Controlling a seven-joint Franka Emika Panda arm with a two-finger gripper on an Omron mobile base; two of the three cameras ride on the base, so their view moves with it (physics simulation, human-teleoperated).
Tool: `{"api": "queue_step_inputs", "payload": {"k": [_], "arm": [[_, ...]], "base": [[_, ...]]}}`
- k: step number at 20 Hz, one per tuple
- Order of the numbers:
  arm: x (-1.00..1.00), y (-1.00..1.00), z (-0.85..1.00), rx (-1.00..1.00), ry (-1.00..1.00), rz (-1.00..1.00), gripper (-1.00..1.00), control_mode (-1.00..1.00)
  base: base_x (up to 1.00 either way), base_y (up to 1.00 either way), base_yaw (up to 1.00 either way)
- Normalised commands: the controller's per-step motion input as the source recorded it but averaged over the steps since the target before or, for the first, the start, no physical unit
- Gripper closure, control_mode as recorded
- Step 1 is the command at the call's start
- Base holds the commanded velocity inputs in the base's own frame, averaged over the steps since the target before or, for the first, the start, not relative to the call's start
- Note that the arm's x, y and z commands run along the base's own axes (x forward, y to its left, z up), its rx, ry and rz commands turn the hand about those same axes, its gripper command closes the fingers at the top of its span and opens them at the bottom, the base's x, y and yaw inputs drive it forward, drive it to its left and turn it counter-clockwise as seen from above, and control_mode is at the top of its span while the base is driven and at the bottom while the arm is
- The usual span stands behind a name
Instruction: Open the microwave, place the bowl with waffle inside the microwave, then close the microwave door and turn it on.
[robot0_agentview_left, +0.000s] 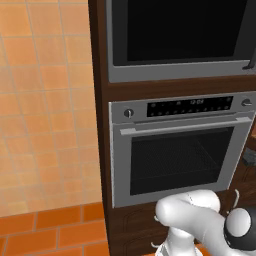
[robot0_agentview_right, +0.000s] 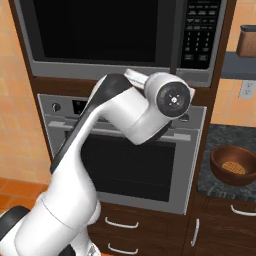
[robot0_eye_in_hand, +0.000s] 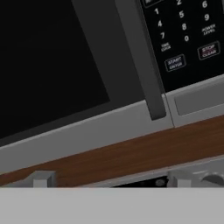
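Note:
The microwave (robot0_agentview_left: 175, 71) is built into dark wood above a silver oven, and its black glass door (robot0_agentview_right: 100, 30) is shut. A dark vertical handle (robot0_eye_in_hand: 140, 65) runs down the door's right edge, next to the keypad (robot0_eye_in_hand: 188, 39). My gripper (robot0_eye_in_hand: 109, 179) is open, its two fingertips (robot0_eye_in_hand: 41, 178) spread wide. It hovers close in front of the grey strip under the door, just below the handle's lower end, touching nothing. The brown bowl (robot0_agentview_right: 232, 165) with the waffle (robot0_agentview_right: 233, 167) stands on the dark counter at the right.
The silver oven (robot0_agentview_left: 180, 150) with knobs and a bar handle sits right under the microwave. My arm's elbow crosses in front of it. A brown jar (robot0_agentview_right: 246, 41) stands on a shelf above the counter (robot0_agentview_right: 220, 145). Drawers (robot0_agentview_right: 120, 222) lie below the oven.

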Motion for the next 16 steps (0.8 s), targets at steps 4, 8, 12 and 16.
{"api": "queue_step_inputs", "payload": {"k": [4,8,12,16], "arm": [[0.46,-0.18,0.21,0.0,0.09,0.0,-1.0,-1.0],[0.49,-0.36,0.05,0.0,0.05,0.0,-1.0,-1.0],[0.47,-0.36,0.0,0.0,0.0,0.0,-1.0,-1.0],[0.48,-0.23,0.0,0.0,-0.04,0.0,-1.0,-1.0]], "base": [[0.0,0.0,0.0],[0.0,0.0,0.0],[0.0,0.0,0.0],[0.0,0.0,0.0]]}}
